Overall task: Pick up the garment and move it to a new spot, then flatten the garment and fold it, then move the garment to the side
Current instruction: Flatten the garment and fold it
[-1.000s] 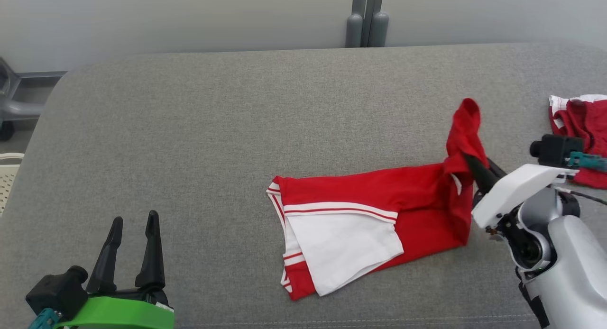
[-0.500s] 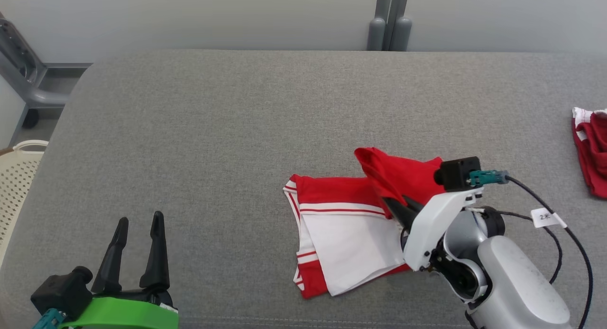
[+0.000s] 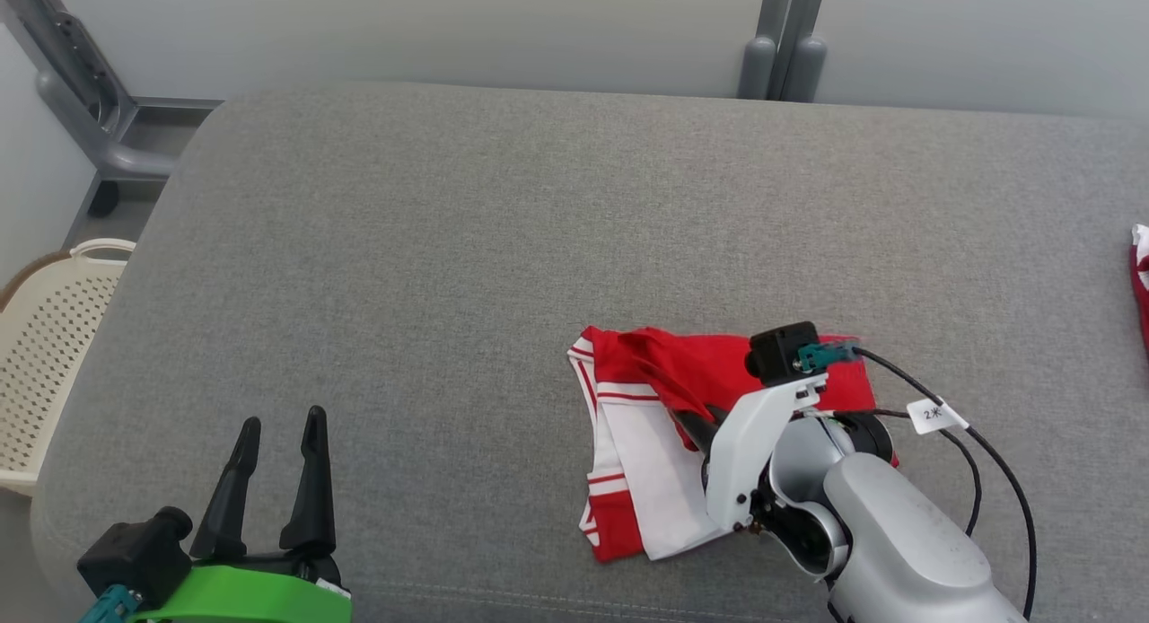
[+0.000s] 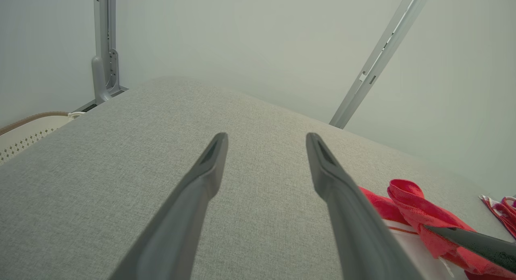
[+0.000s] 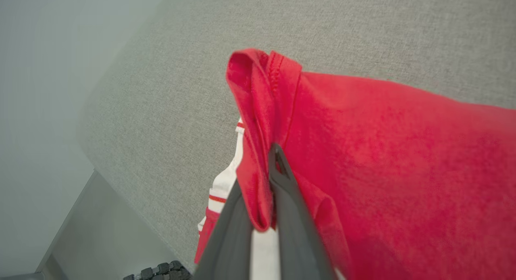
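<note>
Overhead, basket [image 3: 54, 354] left of table [image 3: 449, 246] | wrist-close, right end effector [image 5: 271, 159] pinches garment [image 5: 383, 151]

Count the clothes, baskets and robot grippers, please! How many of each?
Clothes: 2 (red-and-white garment, second red garment at the right edge)
Baskets: 1 (cream basket)
Grippers: 2 (left gripper, right gripper)
Total: 5

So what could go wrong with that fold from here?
The right gripper pinches only a narrow bunched edge of the garment, which might slip free. That red flap looks twisted, so it may land creased. The left gripper hangs open far aside, so nothing pins the lower layers, which could drag.
</note>
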`<state>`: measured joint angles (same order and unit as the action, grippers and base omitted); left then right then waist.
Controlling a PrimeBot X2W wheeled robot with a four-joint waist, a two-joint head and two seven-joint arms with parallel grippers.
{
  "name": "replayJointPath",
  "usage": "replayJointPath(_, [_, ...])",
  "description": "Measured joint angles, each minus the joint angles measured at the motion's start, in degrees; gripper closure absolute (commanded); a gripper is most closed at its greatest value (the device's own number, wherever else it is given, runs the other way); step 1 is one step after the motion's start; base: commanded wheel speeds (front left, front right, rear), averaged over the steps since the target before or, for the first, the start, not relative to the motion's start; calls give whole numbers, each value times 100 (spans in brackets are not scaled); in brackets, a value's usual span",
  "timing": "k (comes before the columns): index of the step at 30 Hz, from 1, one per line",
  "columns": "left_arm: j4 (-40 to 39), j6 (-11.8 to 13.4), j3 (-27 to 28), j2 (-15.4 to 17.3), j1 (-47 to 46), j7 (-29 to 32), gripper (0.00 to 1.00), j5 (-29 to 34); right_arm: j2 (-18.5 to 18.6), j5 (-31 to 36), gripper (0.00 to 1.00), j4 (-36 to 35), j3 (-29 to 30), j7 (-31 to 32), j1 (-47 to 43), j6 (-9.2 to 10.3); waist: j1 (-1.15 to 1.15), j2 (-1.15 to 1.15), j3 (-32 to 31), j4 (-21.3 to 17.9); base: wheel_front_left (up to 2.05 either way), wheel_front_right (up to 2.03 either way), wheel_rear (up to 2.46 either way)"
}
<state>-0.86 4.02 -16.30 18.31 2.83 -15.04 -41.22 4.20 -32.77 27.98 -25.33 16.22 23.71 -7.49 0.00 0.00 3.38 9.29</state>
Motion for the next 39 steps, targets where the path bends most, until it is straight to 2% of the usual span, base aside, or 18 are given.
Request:
replayJointPath(8, [40, -25, 16, -35, -1, 0, 0, 0, -116, -9, 100, 817, -355, -324, 260, 0, 0, 0, -1, 92, 0, 0, 0])
replayJointPath(11, [54, -29, 22, -41, 0, 0, 0, 1, -125, -100, 58, 1034, -500, -445, 328, 0, 0, 0, -9, 77, 0, 0, 0])
replayJointPath(12, [59, -29, 22, -46, 0, 0, 0, 1, -122, -168, 36, 1068, -566, -475, 357, 1, 0, 0, -12, 70, 0, 0, 0])
replayJointPath(13, [64, -30, 19, -53, 0, 0, 0, 1, -122, -250, 0, 1079, -650, -511, 372, 1, 0, 0, -16, 63, 0, 0, 0])
replayJointPath(21, [80, -48, 34, -53, 0, 0, 0, 2, -135, -970, 0, 764, -1276, -898, 485, 0, 0, 0, -31, -82, 0, 0, 0])
replayJointPath(25, [66, -47, 51, -43, 1, 0, 0, 2, -141, -1096, 0, 526, -1347, -1132, 557, 0, 0, 0, -46, -178, 0, 0, 0])
replayJointPath(32, [-1, -20, 44, -31, 9, 0, 0, 12, -97, -749, 0, 495, -783, -1534, 706, 0, 0, 0, -90, -349, 0, 0, 0])
replayJointPath(39, [-47, 11, 7, -31, 20, 1, 0, 44, 316, -455, 0, 430, 35, -1517, 522, 0, 0, 0, -128, -499, 0, 0, 0])
